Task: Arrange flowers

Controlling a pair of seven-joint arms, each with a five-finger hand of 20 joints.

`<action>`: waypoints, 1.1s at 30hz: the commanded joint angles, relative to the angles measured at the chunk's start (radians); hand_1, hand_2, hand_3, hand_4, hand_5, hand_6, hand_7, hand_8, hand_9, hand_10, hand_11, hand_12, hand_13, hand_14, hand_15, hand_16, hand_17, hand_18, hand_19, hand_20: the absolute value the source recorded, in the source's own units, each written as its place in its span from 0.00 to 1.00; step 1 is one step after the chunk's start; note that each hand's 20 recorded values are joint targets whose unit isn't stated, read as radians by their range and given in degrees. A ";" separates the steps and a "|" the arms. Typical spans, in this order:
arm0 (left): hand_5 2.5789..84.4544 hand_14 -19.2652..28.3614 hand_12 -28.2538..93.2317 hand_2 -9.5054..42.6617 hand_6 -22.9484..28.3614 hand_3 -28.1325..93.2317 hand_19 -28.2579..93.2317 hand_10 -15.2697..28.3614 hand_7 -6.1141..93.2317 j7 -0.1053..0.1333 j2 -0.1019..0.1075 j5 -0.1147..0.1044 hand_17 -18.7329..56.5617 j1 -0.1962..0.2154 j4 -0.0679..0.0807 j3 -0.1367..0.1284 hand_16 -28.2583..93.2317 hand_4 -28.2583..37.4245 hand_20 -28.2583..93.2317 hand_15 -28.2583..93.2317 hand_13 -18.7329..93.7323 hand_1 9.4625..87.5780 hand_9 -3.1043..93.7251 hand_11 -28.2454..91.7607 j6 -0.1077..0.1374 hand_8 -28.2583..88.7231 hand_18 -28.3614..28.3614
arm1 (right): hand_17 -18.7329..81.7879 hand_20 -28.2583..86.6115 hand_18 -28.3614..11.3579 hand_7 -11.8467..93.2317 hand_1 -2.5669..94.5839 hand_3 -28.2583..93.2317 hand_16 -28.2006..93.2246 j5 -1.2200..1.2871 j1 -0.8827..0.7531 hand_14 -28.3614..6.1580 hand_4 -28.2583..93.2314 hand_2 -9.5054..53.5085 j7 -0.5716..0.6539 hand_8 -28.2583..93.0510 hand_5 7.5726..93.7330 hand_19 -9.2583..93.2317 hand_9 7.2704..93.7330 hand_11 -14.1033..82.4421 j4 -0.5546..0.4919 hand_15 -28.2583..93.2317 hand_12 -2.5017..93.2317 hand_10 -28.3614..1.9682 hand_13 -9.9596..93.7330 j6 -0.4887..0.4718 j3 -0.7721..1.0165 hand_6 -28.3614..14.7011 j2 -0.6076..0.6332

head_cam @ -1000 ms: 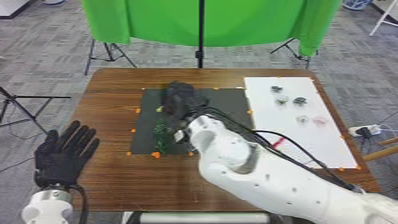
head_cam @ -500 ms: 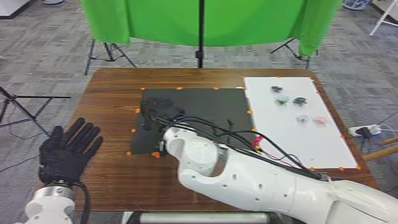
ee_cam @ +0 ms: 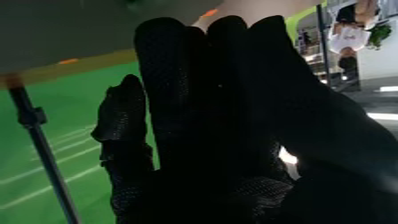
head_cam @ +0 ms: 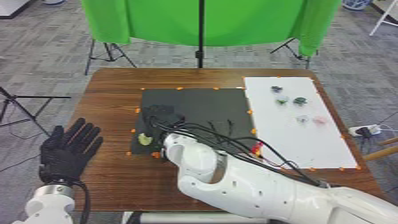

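Note:
In the head view my right hand (head_cam: 160,114) is over the left part of the black mat (head_cam: 200,100), dark against it. Just below the hand lies a pale yellow-green piece (head_cam: 145,139), partly covered. Small flower pieces rest apart on the white board (head_cam: 320,150): dark green ones (head_cam: 299,101), a light green one (head_cam: 282,100) and a pink one (head_cam: 320,120). My left hand (head_cam: 69,150) stays palm-down at the table's left edge, fingers straight. In the right wrist view my right hand (ee_cam: 204,125) has its fingers extended, with nothing seen held.
Orange markers (head_cam: 156,155) edge the mat and the board on the brown table (head_cam: 169,190). My right forearm (head_cam: 240,185) crosses the front right of the table, its loose cables over the mat. A green cloth (head_cam: 204,25) hangs behind the table.
My right hand has moved down and left over the mat. The green stem seen beside it earlier is now hidden, and the pale yellow-green piece has come into sight below the hand.

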 commanded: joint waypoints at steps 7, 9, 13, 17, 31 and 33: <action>0.55 0.73 0.33 0.49 0.64 0.84 0.48 0.72 0.25 0.002 -0.054 0.001 0.19 0.042 0.000 -0.013 0.18 0.00 0.35 0.55 0.43 0.23 0.45 0.44 -0.016 0.16 0.75 | 0.51 0.59 0.08 0.28 0.57 0.84 0.48 -0.005 -0.200 0.44 0.00 0.00 0.059 0.22 0.71 0.94 0.69 0.31 -0.207 0.67 0.19 0.38 0.73 0.010 0.350 0.55 0.186; 0.55 0.73 0.33 0.49 0.64 0.84 0.48 0.72 0.25 0.003 -0.057 0.001 0.19 0.036 0.002 -0.014 0.18 0.00 0.35 0.55 0.43 0.23 0.45 0.44 -0.016 0.16 0.75 | 0.51 0.58 0.08 0.28 0.56 0.85 0.47 -0.036 -0.250 0.44 0.01 0.00 0.067 0.21 0.70 0.94 0.68 0.30 -0.226 0.67 0.19 0.36 0.72 0.038 0.430 0.54 0.268; 0.55 0.73 0.33 0.48 0.64 0.84 0.48 0.72 0.25 0.016 -0.060 0.000 0.19 0.056 -0.004 -0.021 0.18 0.00 0.35 0.55 0.43 0.23 0.45 0.44 -0.022 0.16 0.75 | 0.50 0.58 0.08 0.27 0.56 0.85 0.46 -0.052 -0.326 0.43 0.00 0.00 0.116 0.20 0.70 0.94 0.68 0.30 -0.229 0.68 0.19 0.36 0.72 0.071 0.558 0.54 0.387; 0.55 0.73 0.33 0.48 0.64 0.84 0.48 0.72 0.25 0.024 -0.062 -0.004 0.19 0.067 -0.010 -0.026 0.18 0.00 0.35 0.55 0.43 0.23 0.44 0.43 -0.021 0.16 0.75 | 0.50 0.58 0.08 0.27 0.56 0.85 0.46 -0.045 -0.400 0.43 0.01 0.00 0.142 0.19 0.69 0.93 0.68 0.30 -0.232 0.68 0.19 0.35 0.71 0.031 0.673 0.54 0.470; 0.55 0.73 0.33 0.48 0.64 0.84 0.48 0.72 0.25 0.031 -0.053 -0.007 0.19 0.069 -0.010 -0.030 0.18 0.00 0.35 0.55 0.43 0.23 0.44 0.43 -0.026 0.16 0.75 | 0.47 0.58 0.08 0.25 0.50 0.86 0.40 -0.032 -0.570 0.38 0.02 0.00 0.180 0.14 0.60 0.92 0.57 0.28 -0.223 0.70 0.18 0.32 0.66 -0.030 0.866 0.49 0.573; 0.55 0.73 0.33 0.48 0.64 0.84 0.48 0.72 0.25 0.029 -0.053 -0.010 0.19 0.068 -0.010 -0.030 0.18 0.00 0.35 0.55 0.43 0.23 0.44 0.43 -0.027 0.16 0.75 | 0.47 0.58 0.08 0.25 0.49 0.86 0.39 -0.018 -0.577 0.38 0.02 0.00 0.181 0.14 0.59 0.92 0.56 0.28 -0.224 0.70 0.18 0.33 0.65 -0.052 0.866 0.49 0.573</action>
